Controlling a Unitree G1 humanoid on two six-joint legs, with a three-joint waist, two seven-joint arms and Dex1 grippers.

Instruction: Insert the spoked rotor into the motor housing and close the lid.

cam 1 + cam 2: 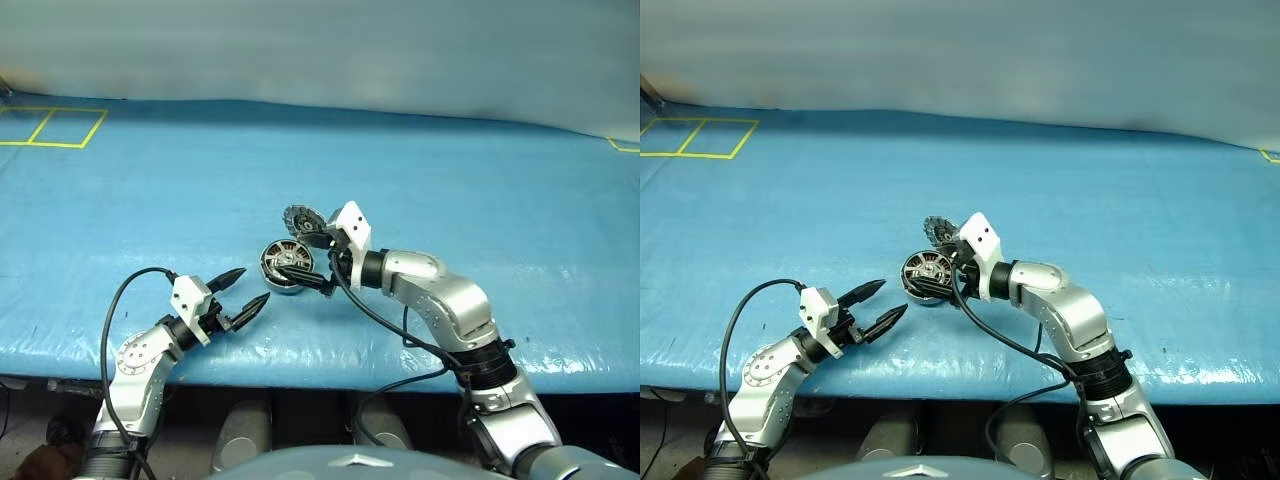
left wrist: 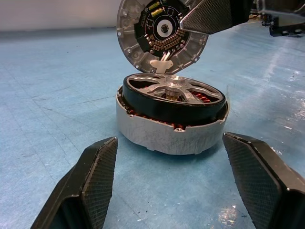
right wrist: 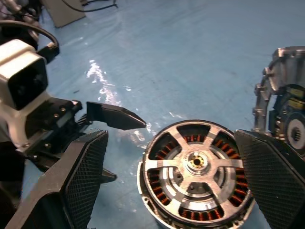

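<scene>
1. Your left gripper (image 1: 244, 290) hung with its fingers spread, empty, just left of the motor housing (image 1: 283, 270) and not touching it. A nudge from there could have slid the housing along the blue sheet (image 1: 480, 190).
2. The housing sat on the sheet with the spoked rotor (image 2: 172, 95) in it, though the rotor's dark rim stood a little proud and looked tilted. If it wasn't fully seated, the lid (image 2: 159, 34) could have jammed on it.
3. The lid stood upright at the housing's far rim, not yet closed.
4. Your right gripper (image 1: 318, 262) was over the housing, fingers spread wide, one finger against the lid. That finger lay in the lid's closing path; a slip could have dropped it hard.
</scene>
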